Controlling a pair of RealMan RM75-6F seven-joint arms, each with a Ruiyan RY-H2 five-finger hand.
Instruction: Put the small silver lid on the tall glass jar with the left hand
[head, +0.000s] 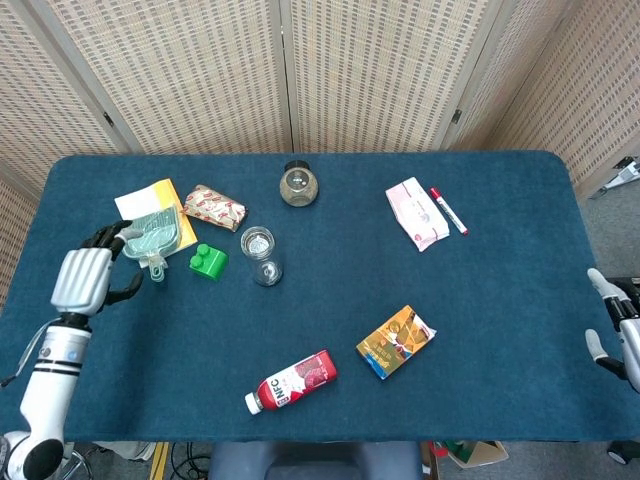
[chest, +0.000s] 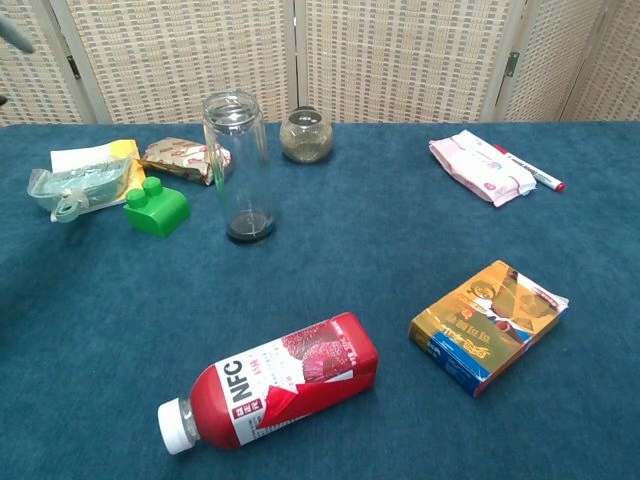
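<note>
The tall glass jar (head: 262, 255) stands upright left of the table's middle and shows in the chest view as a clear cylinder (chest: 238, 165) with a dark base. I cannot make out the small silver lid in either view. My left hand (head: 86, 276) hovers near the table's left edge, well left of the jar, with its fingers apart and nothing in them. Only a sliver of the left hand (chest: 12, 36) shows at the chest view's top left corner. My right hand (head: 612, 328) sits at the far right edge, fingers spread and holding nothing.
A green block (head: 207, 261) lies just left of the jar, with a clear packet (head: 150, 235) and a snack pack (head: 215, 207) behind. A round jar (head: 298, 186), a pink pack (head: 416, 214), a marker (head: 448, 210), a box (head: 395, 342) and a red bottle (head: 293, 381) lie around.
</note>
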